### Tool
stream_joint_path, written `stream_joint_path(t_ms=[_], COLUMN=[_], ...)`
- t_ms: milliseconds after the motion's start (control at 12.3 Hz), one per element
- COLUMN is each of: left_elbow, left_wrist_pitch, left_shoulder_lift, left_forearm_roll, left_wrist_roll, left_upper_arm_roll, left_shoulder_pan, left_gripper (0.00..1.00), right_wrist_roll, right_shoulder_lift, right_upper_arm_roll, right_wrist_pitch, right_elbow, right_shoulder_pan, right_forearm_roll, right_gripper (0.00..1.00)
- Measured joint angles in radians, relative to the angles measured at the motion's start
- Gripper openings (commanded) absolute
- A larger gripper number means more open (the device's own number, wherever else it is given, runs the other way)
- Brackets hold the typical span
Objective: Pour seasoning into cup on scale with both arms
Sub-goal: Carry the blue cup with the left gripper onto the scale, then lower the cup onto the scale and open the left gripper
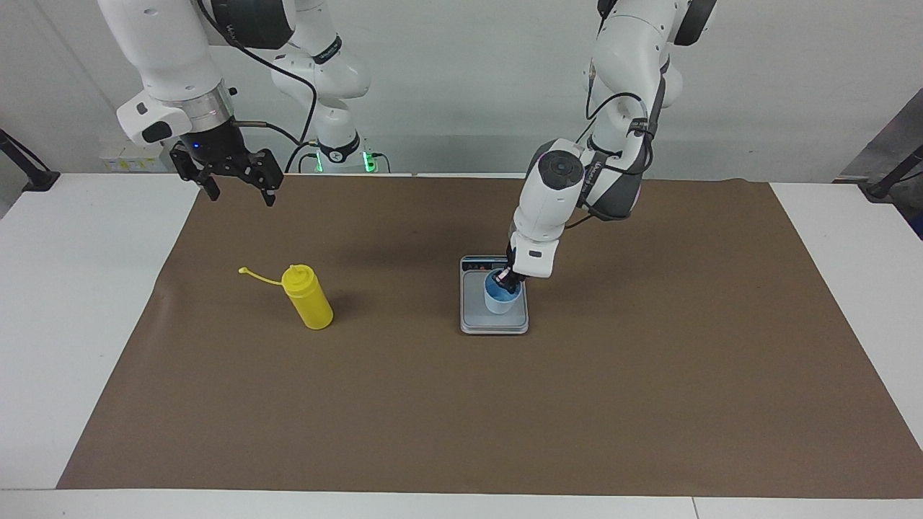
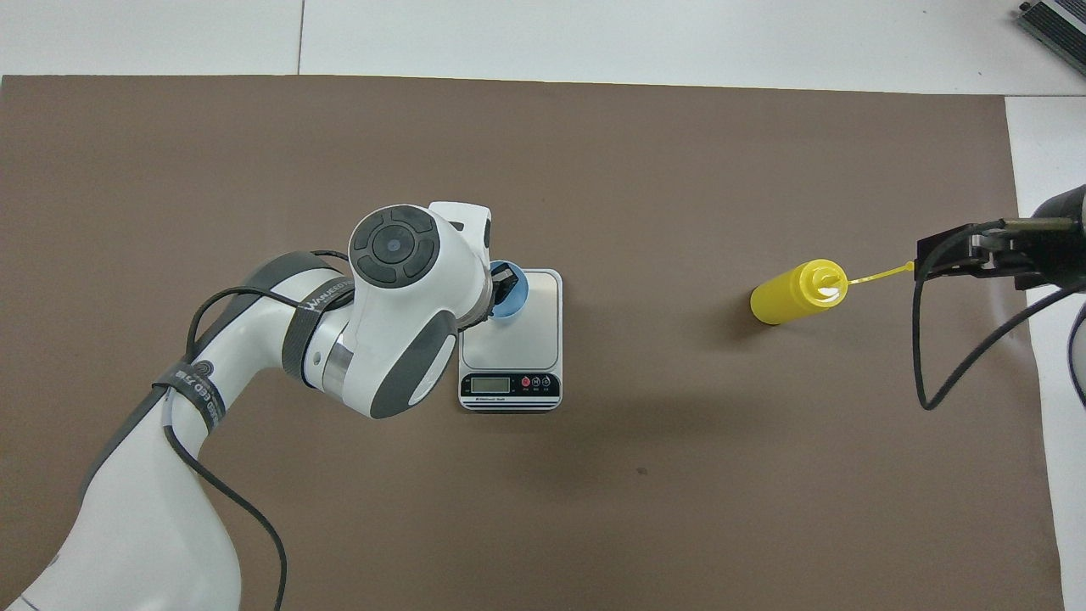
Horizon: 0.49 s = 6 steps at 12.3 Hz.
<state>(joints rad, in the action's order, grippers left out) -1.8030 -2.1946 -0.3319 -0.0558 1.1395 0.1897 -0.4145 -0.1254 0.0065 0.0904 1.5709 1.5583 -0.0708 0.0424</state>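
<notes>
left hand [image 1: 506,278] grips cup [image 1: 501,297] rim on scale [image 1: 495,322].

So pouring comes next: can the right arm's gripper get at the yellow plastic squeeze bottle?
Probably yes: the right gripper hangs open, and nothing stands between it and the upright yellow plastic squeeze bottle.

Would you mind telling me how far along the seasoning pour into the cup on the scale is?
Done: the cup stands on the scale.
In hand: the left gripper is shut on the cup's rim, one finger inside.
Left: the yellow seasoning bottle stands untouched on the brown mat, cap off and hanging by its tether. The right gripper waits open above the mat's edge. Picking up and pouring remain.
</notes>
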Motion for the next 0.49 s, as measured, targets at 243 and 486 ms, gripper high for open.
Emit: stream_joint_path(t_ms=[243,486], left_elbow=[-0.018,-0.021], left_wrist_pitch=[-0.013,-0.018], left_shoulder_lift=[0.000,0.000], left_forearm_roll=[0.001,0.004], left_wrist_roll=[0.000,0.000], left_upper_arm_roll=[-0.001,-0.001], left_shoulder_pan=[0.000,0.000], left_gripper=[0.00,0.00], right_wrist_roll=[0.000,0.000], right_shoulder_lift=[0.000,0.000], right_upper_arm_roll=[0.000,0.000], right_wrist_pitch=[0.000,0.000], right_elbow=[0.000,0.000], right_shoulder_pan=[0.000,0.000], right_forearm_roll=[0.000,0.000], right_gripper=[1.00,1.00])
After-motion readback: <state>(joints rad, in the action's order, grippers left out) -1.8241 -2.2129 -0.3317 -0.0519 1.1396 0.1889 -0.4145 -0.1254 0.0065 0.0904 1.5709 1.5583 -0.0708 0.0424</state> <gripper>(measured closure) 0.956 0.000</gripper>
